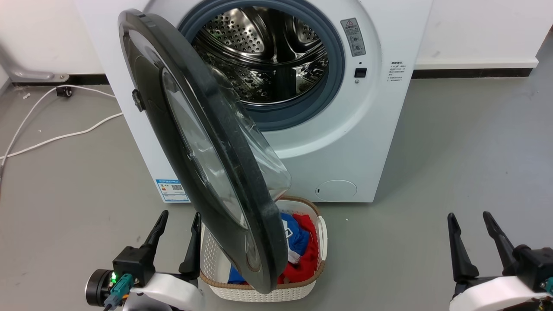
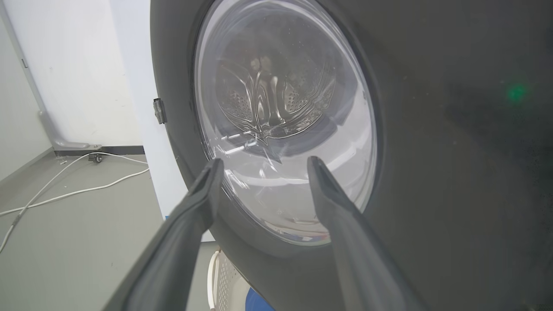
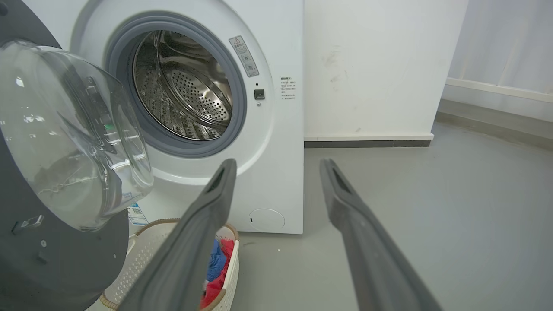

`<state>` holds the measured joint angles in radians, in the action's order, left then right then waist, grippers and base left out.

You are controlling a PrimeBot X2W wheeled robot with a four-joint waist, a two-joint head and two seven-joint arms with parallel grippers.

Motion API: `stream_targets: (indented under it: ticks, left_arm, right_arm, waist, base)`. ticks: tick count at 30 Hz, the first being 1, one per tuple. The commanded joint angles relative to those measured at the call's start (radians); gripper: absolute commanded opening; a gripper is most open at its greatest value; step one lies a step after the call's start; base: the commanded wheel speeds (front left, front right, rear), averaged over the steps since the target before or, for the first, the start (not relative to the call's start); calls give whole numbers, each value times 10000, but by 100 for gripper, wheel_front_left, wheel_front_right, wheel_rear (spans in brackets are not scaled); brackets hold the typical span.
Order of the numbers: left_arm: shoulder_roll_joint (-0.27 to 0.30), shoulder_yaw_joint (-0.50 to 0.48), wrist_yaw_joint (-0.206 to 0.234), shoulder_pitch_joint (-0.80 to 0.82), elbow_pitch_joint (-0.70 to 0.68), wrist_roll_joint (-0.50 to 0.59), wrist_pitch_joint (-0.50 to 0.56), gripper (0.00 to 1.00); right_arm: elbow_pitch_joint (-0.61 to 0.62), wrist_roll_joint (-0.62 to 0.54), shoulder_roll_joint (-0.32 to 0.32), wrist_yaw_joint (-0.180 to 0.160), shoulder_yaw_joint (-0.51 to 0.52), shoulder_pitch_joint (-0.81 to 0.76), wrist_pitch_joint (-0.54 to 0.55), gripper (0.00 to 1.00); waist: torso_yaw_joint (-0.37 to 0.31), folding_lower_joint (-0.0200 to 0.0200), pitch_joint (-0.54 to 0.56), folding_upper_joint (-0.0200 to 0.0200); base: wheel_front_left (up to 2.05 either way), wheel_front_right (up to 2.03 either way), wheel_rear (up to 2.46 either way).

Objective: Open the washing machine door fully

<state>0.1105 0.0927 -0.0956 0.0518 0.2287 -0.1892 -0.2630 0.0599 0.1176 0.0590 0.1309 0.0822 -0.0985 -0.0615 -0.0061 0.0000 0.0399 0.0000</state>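
The washing machine door (image 1: 203,147) stood about halfway out from the washing machine (image 1: 380,142), over the laundry basket (image 1: 322,242).
Our left gripper (image 1: 181,214) sat just beside the door's outer face, fingers spread and empty. The right gripper (image 1: 469,214), also spread and empty, was well apart to the right. We judged it best to draw the free rim leftward along the hinge's arc, sparing the glass bowl.

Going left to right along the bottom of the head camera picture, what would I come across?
Left gripper → white laundry basket → right gripper.
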Motion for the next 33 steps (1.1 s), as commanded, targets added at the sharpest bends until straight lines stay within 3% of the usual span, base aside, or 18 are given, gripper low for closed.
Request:
stream_targets:
  ticks: [1,21,22,23,33]
  left_arm:
    - [22,-16,39,15,16,-13,-26,100]
    - [162,124,109,23,16,-40,-22,100]
    - [162,145,90,19,54,-67,2,39]
    - [168,154,77,24,66,-75,8,0]
    - [296,101,312,249,-133,-29,0,0]
  right_arm:
    - [-50,-77,-51,-3,-3,-54,-89,100]
    - [-647,-155,-102,-3,-221,313,-404,100]
    - [-649,-160,-102,-3,-224,313,-413,100]
    - [-650,-164,-103,-3,-227,313,-417,100]
    - [-756,-237,-106,-3,-233,326,-430,100]
  waist:
    - [-8,0,4,0]
    - [-48,0,-57,0]
    - [-45,0,-53,0]
    - [-43,0,-52,0]
    - [1,0,-24,0]
  base:
    - [0,0,0]
    - [0,0,0]
    - [0,0,0]
    - [0,0,0]
    - [0,0,0]
